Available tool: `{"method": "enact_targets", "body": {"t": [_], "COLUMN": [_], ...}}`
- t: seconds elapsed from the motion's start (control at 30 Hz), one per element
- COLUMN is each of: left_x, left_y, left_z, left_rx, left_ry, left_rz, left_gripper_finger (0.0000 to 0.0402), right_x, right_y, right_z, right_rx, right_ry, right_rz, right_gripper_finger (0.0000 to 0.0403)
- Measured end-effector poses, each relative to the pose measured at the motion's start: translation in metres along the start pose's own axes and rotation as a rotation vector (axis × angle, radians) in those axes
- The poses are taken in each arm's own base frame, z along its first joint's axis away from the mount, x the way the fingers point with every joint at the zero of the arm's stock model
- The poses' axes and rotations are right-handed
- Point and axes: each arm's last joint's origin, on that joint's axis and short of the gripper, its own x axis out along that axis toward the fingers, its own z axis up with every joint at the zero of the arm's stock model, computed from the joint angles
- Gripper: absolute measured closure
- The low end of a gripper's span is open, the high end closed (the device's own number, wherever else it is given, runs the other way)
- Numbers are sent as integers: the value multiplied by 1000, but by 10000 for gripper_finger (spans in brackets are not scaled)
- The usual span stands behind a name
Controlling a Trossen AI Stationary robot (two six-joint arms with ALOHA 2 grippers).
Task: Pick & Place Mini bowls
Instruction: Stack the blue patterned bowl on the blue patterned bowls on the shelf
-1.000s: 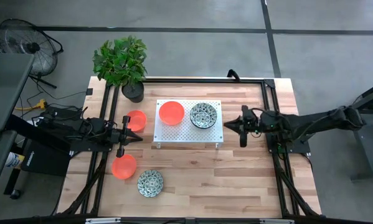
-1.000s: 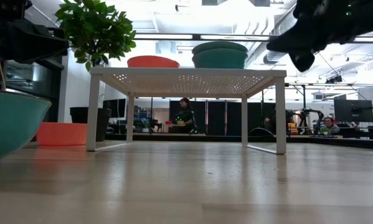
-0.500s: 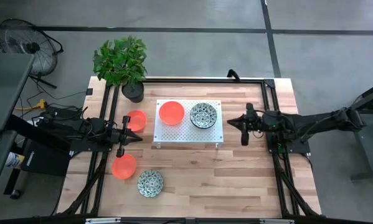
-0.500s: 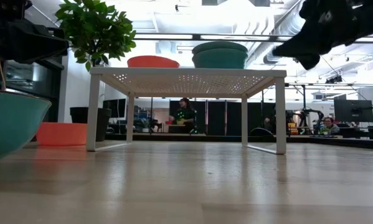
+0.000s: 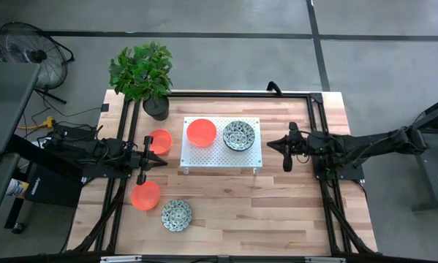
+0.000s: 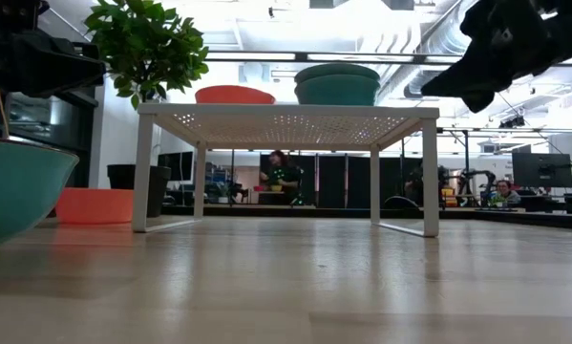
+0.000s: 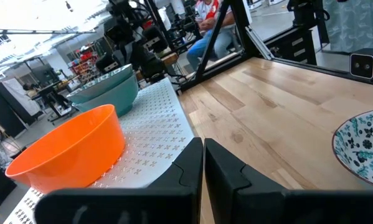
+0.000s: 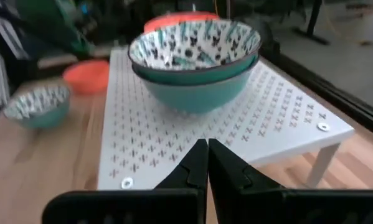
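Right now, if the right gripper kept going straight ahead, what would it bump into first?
Probably the stacked patterned bowls on the white perforated stand. The right gripper, shut, points at them from above the stand's edge, though it may be high enough to pass over.

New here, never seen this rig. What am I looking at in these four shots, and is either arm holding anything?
Two robot arms work at a wooden table. One shot looks straight down, one sits at tabletop height, and two ride on the wrists. A white perforated stand carries an orange bowl and two stacked patterned bowls. Beside and in front of the stand sit two more orange bowls and another patterned bowl. A potted plant stands at the back. The left tool and right tool are both shut and empty.
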Motion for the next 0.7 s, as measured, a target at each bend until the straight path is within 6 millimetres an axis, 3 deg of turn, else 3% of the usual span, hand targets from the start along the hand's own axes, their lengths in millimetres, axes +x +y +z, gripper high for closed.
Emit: {"method": "enact_targets", "body": {"t": [0.27,0.43,0.6,0.7], "left_x": [0,0,0,0], "left_y": [0,0,0,0], "left_z": [0,0,0,0], "left_rx": [0,0,0,0], "left_ry": [0,0,0,0], "left_rz": [0,0,0,0], "left_gripper_finger": [392,392,392,392], "right_x": [-4,-7,-11,-12], "right_y": [-13,-14,-12,-17], "right_z": [-53,-47,-43,-49], "right_rx": [99,55,-22,-11], "right_ry": [-194,-208,-233,-216], "right_rz": [-8,-29,74,51], "right_gripper_finger": [403,403,403,403]}}
